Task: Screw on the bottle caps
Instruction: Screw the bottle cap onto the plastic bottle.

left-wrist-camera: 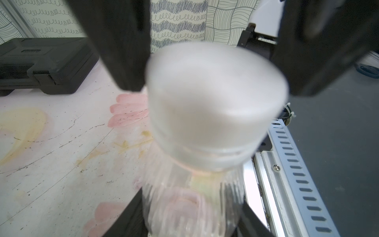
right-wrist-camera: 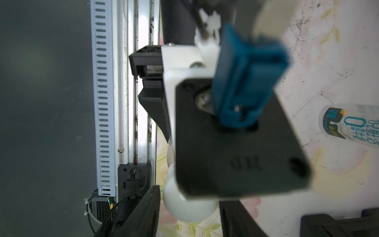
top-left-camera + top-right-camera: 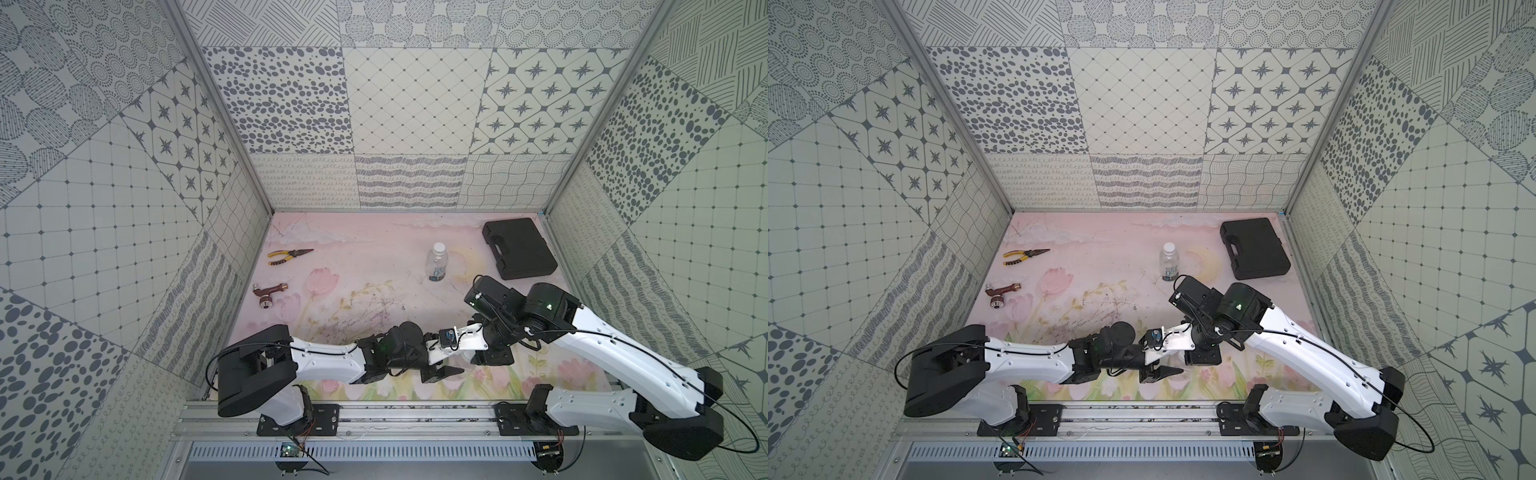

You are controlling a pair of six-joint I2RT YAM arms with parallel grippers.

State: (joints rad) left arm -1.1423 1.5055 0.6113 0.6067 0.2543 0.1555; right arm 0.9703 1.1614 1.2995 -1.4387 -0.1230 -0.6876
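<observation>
Bottle cap (image 1: 215, 92) in right jaws' pinch, bottle (image 1: 190, 207) in left jaws' pinch, case (image 3: 519, 248) beyond

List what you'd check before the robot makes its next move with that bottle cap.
1. Left gripper clamped on the bottle: ok.
2. Cap sitting on the bottle's neck: ok.
3. Right gripper placed either side of the cap: ok.
4. Its fingers pressing the cap: cannot tell, too blurred.
5. Cap sitting level on the neck: cannot tell.
6. Other bottle, capped, standing apart from both arms: ok.
</observation>
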